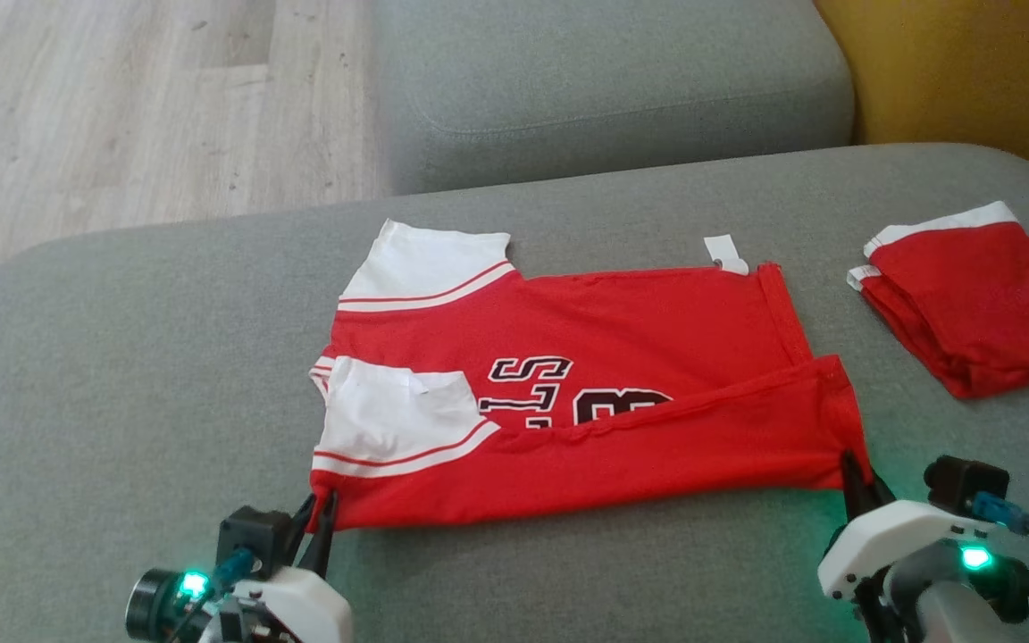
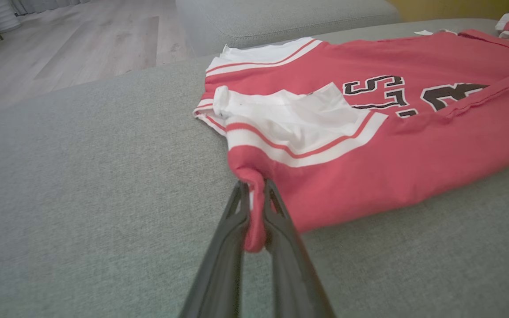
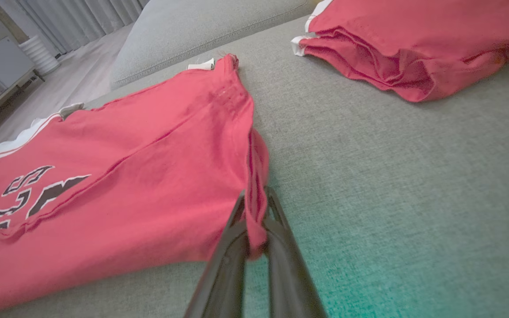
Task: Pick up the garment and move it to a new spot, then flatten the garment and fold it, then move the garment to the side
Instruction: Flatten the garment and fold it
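Observation:
A red jersey with white sleeves and black lettering lies spread on the grey sofa seat, its near long edge folded up over the front. My left gripper is shut on the near left corner of the jersey, red cloth bunched between its fingers. My right gripper is shut on the near right hem corner of the jersey, cloth pinched between its fingers.
A second red and white garment lies folded at the right of the seat, also in the right wrist view. Behind stands another grey cushion, with wooden floor to the left and a yellow wall.

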Motion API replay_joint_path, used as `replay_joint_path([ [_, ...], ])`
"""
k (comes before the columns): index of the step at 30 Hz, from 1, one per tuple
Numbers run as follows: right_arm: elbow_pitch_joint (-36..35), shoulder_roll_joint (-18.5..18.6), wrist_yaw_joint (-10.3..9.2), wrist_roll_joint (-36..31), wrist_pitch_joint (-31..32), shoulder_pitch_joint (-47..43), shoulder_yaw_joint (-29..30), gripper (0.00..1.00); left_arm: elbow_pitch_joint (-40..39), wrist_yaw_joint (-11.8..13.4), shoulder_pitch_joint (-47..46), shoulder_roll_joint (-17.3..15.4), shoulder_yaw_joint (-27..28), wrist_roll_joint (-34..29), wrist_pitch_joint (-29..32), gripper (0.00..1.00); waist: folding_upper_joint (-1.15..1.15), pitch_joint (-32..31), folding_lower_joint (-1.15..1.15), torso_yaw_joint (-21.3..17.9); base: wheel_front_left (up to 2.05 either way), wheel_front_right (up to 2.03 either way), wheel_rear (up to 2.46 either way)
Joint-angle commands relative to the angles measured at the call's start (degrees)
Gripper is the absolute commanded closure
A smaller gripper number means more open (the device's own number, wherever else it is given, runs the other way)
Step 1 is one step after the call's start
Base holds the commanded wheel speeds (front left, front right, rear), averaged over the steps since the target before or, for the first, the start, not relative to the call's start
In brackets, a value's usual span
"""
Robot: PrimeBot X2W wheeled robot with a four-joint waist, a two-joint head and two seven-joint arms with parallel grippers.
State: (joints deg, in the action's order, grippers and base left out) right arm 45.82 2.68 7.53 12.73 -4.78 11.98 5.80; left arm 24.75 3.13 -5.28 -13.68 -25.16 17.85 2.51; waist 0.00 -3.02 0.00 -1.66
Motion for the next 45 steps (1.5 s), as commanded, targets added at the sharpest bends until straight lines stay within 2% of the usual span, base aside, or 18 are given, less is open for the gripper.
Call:
replay_joint_path([
  [1, -2.9, 0.2, -0.04, -1.3, -0.5, 1.0, -1.4, 1.0, -2.3, 0.6, -1.8, -1.2, 2.0, 0.6, -0.1, 1.0, 0.0, 0.2, 0.0, -0.2, 0.0, 0.0, 0.0],
  [3, -4.9, 0.2, -0.04, -1.0, -0.2, 0.2, -1.2, 1.0, -2.9, 1.1, -1.8, -1.2, 2.1, 0.7, 0.2, 1.0, 0.0, 0.6, 0.0, -0.4, 0.0, 0.0, 0.0],
  [4, -5.8, 0.2, -0.04, -1.2, -0.2, -0.1, -1.2, 0.45, -3.1, 1.3, -1.9, -1.2, 2.2, 0.7, 0.2, 0.81, 0.0, 0.7, 0.0, -0.5, 0.0, 0.0, 0.0],
  [5, -6.7, 0.2, -0.04, -1.1, -0.3, -0.5, -1.1, 0.0, -3.3, 1.7, -2.0, -1.1, 2.3, 0.7, 0.0, 0.42, 0.0, 0.9, 0.0, -0.5, 0.0, 0.0, 0.0],
  [6, -7.7, 0.2, -0.04, -0.8, -0.5, -0.8, -1.2, 0.0, -3.5, 2.2, -2.1, -1.0, 2.5, 0.7, -0.3, 0.0, 0.0, 1.0, 0.0, -0.6, 0.0, 0.0, 0.0],
  [9, -11.4, 0.2, -0.04, 0.4, -2.7, -1.2, -1.4, 0.0, -4.4, 3.6, -2.7, -0.6, 3.5, 0.7, -2.3, 0.0, 0.0, 1.6, 0.0, -0.9, 0.0, 0.0, 0.0],
  [12, -16.1, 0.2, -0.04, 1.2, -6.1, -1.5, -3.6, 0.0, -5.4, 6.0, -3.7, -0.2, 5.1, 0.1, -6.9, 0.0, 0.0, 2.4, 0.0, -1.3, 0.0, 0.0, 0.0],
  [16, -22.8, 0.2, -0.04, -0.3, -9.3, -2.5, -5.2, 0.0, -6.0, 7.5, -5.6, 1.1, 6.5, -0.1, -13.1, 0.0, 0.0, 4.0, 0.0, -2.0, 0.0, 0.0, 0.0],
  [22, -29.4, 0.2, -0.04, 0.1, -10.1, -2.9, -6.9, 0.0, -7.7, 6.3, -10.1, 2.4, 7.9, -0.2, -17.0, 0.0, 0.0, 7.9, 0.0, -3.8, 0.0, 0.0, 0.0],
  [27, -32.8, 0.2, -0.04, 1.0, -10.2, -1.5, -8.4, 0.0, -6.9, 3.6, -17.4, 0.9, 7.5, -1.7, -17.2, 0.0, 0.0, 12.0, 0.0, -6.5, 0.0, 0.0, 0.0],
  [30, -34.3, 0.2, -0.04, 1.9, -10.2, -0.2, -9.4, 0.0, -4.7, 0.8, -24.0, -1.4, 6.8, -2.5, -14.5, 0.0, 0.0, 14.6, 0.0, -8.3, 0.0, 0.0, 0.0],
  [32, -35.3, 0.2, -0.04, 2.5, -10.2, 0.8, -10.4, 0.0, -2.8, -2.7, -28.9, -3.4, 6.0, -2.4, -11.1, 0.0, 0.0, 16.5, 0.0, -9.6, 0.0, 0.0, 0.0],
  [35, -36.8, 0.2, -0.04, 3.4, -10.2, 2.2, -11.9, 0.0, 1.3, -6.7, -36.1, -7.1, 5.2, -2.7, -5.6, 0.0, 0.0, 19.2, 0.0, -11.6, 0.0, 0.0, 0.0],
  [36, -36.8, 0.2, -0.04, 3.4, -10.2, 2.2, -11.9, 0.0, 1.3, -6.7, -36.1, -7.1, 5.2, -2.7, -5.6, 0.0, 0.0, 19.2, 0.0, -11.6, 0.0, 0.0, 0.0],
  [40, -38.2, 0.2, -0.04, 4.8, -10.2, 3.1, -13.5, 0.0, 7.9, -9.6, -43.7, -10.4, 3.8, -1.0, 3.6, 0.0, 0.0, 22.2, 0.0, -13.9, 0.0, 0.0, 0.0],
  [45, -39.7, 0.2, -0.04, 6.1, -10.2, 4.0, -16.4, 0.0, 14.1, -10.5, -50.0, -14.6, 0.7, 2.1, 13.5, 0.0, 0.0, 25.1, 0.0, -16.8, 0.0, 0.0, 0.0],
])
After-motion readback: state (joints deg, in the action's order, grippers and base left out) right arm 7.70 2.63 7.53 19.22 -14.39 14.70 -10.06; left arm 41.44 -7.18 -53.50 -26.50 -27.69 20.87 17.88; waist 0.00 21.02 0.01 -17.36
